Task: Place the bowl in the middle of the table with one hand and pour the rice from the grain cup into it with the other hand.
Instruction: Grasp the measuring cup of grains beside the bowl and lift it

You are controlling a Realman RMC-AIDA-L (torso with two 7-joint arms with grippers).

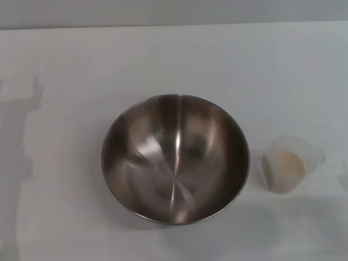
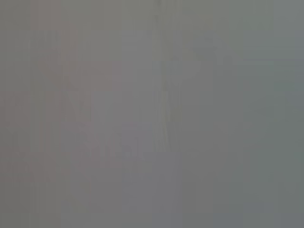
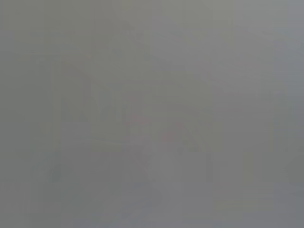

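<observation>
Neither end effector shows anywhere: the head view holds no arm, and both wrist views give only a featureless grey field, so whether the left or right one is open or clenched cannot be told, though both are grasping nothing.

On the white bench [image 1: 65, 60] the bowl [image 1: 175, 159] sits upright at about the centre of the frame, slightly toward the bottom, its shiny interior empty. Near its right side, apart from it, the grain cup [image 1: 286, 164] stands upright at the right of the frame, with the rice [image 1: 289, 162] a pale mass inside. No grains are visible in the bowl or on the bench.

Judged from this layout, the bowl looks to be already in the middle, so the placing step seems done or needs at most a small nudge; the pouring step has not begun. The next move calls for one arm to come in from the right of the frame, close on the cup's wall without crushing the thin plastic, lift it, carry it over the bowl's rim and tip the pouring lip toward the centre. The other arm may need to steady the bowl, since its small base could let it rock.
</observation>
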